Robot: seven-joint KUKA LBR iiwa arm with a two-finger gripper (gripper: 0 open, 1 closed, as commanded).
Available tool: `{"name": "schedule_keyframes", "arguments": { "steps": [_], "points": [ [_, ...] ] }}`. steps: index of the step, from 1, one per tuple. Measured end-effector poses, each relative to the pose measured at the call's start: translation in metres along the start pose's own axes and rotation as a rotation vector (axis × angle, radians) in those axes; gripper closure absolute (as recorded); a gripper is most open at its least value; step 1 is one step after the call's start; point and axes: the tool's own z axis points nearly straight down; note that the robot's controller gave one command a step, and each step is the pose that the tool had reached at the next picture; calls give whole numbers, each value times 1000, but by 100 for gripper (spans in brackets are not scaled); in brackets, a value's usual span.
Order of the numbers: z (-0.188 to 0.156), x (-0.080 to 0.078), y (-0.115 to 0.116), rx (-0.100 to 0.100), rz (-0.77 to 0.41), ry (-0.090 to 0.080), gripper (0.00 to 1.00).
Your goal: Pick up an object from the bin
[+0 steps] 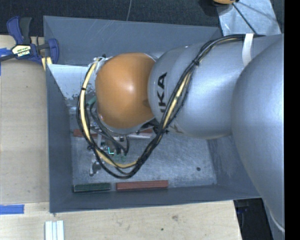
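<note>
Gripper (97, 161) hangs beneath the arm's orange cover (122, 89) and looped cables, low over the left half of the bin (59, 149). Whether it is open or closed, or has hold of anything, cannot be told. At its 6 o'clock a dark green bar (92, 187) lies flat against the bin's near wall. At 5 o'clock a reddish-brown bar (142, 185) lies in line with it, just apart.

Overhead view, slightly oblique, close on bin (59, 159)
</note>
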Motion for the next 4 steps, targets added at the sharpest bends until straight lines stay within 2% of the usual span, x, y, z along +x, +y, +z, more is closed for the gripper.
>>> {"name": "schedule_keyframes", "arguments": {
  "steps": [1, 2, 3, 4],
  "points": [
    [-4, -2, -1, -2, 2, -8, 0],
    [21, -62, -4, -4, 17, -12, 0],
    [83, -55, -27, -3, -19, -10, 100],
    [83, -55, -27, -3, -18, -9, 100]
  ]
}}
